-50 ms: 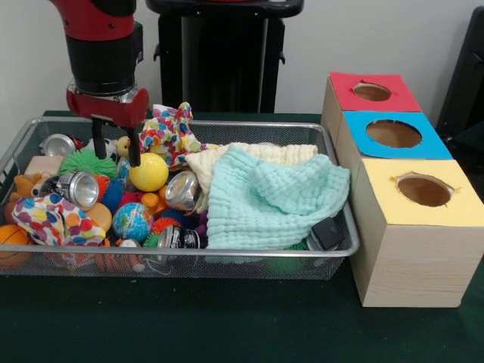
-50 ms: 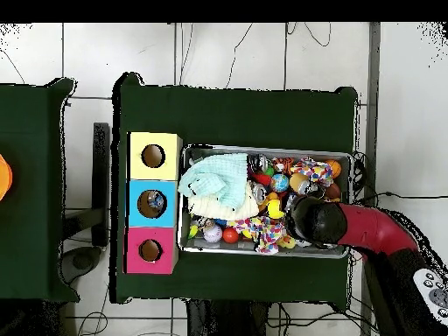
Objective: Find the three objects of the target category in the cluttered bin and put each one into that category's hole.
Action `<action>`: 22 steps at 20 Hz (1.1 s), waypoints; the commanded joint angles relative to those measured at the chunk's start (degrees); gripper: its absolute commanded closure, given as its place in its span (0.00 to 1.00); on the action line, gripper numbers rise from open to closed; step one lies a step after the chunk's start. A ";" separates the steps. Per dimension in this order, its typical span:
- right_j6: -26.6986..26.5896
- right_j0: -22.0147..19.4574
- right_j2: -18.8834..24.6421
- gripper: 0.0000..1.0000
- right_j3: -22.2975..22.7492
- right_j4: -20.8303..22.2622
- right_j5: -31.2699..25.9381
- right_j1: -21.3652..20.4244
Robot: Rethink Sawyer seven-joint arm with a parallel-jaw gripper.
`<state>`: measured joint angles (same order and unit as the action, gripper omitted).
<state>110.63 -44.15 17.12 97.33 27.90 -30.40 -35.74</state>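
Balls and other toys crowd the wire bin (image 1: 344, 219) on the green counter (image 1: 227, 325). Poised over the bin's cluttered end, the end effector (image 1: 115, 153) has its two dark fingers spread apart with nothing between them. Just beside one fingertip lies a yellow ball (image 1: 148, 173); a green spiky ball (image 1: 87, 161) sits below the other. Nearer to me than the end effector is a small globe ball (image 1: 132, 221). Well off to the side, a mint cloth (image 1: 272, 200) covers the rest, and beyond it stand three boxes with red hole (image 1: 372, 91), blue hole (image 1: 393, 134) and yellow hole (image 1: 423, 190).
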 commanded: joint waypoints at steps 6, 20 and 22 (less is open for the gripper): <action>-0.92 1.59 -0.65 0.00 -1.48 4.30 2.55 5.31; 6.41 4.51 -9.62 0.00 -1.05 0.89 5.52 6.56; 6.11 4.59 -9.80 0.00 -0.97 0.27 5.81 6.67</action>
<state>110.63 -39.74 9.76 97.16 27.86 -25.37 -31.79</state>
